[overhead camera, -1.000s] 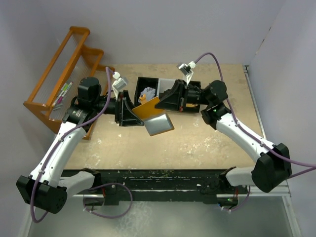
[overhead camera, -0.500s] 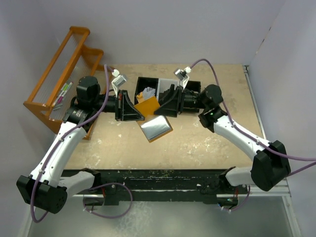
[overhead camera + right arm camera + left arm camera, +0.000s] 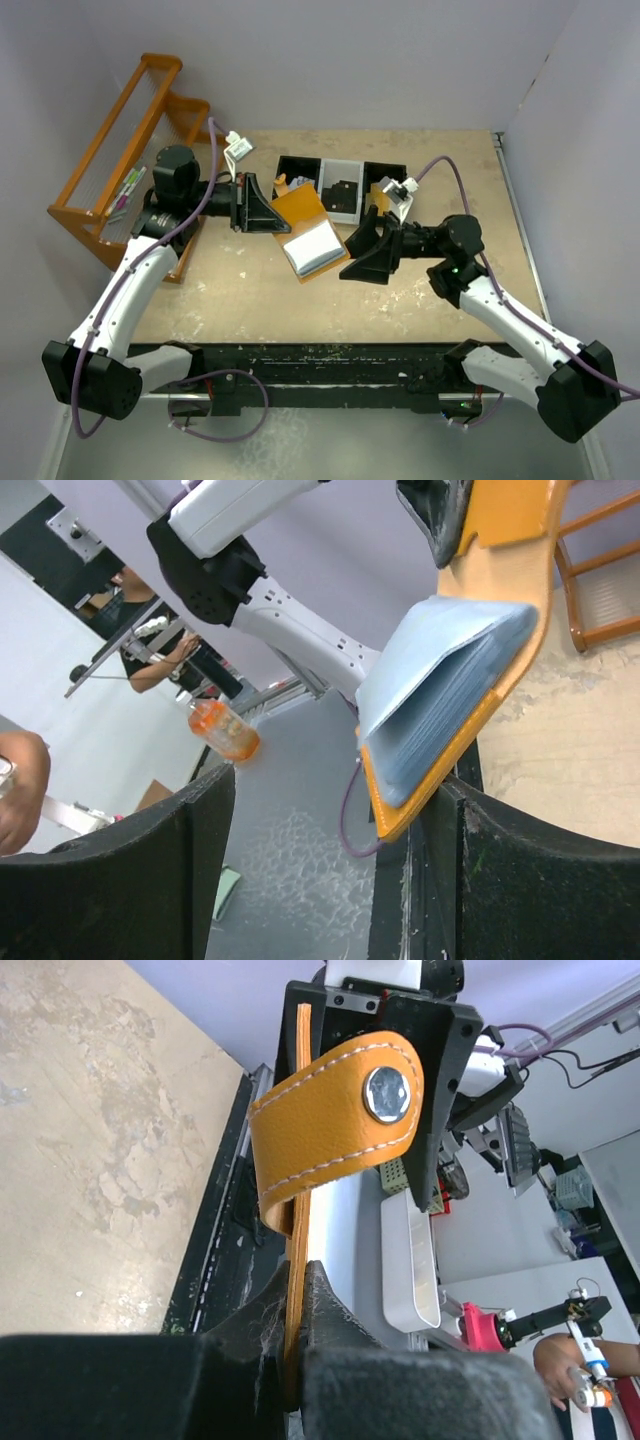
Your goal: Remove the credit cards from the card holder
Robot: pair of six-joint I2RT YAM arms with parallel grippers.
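Note:
The card holder (image 3: 301, 207) is a tan-orange bifold, spread open above the table, its pale blue-grey pocket panel (image 3: 313, 247) facing up. My left gripper (image 3: 281, 220) is shut on the holder's orange edge (image 3: 293, 1330), and the snap tab (image 3: 335, 1110) curls above the jaws. My right gripper (image 3: 352, 262) stands open just right of the holder's lower half, touching nothing. In the right wrist view the holder (image 3: 450, 695) hangs ahead of the open right gripper (image 3: 340, 880). The credit cards are hidden in the stacked pockets.
A black three-compartment tray (image 3: 342, 163) sits behind the holder, with small items in it. An orange wooden rack (image 3: 120, 150) stands at the table's far left. Walls close in the table on the left, back and right.
My left gripper has shut on the card holder. My right gripper has opened, let go of it, and drawn back toward the near right. The holder now hangs open from the left gripper alone.

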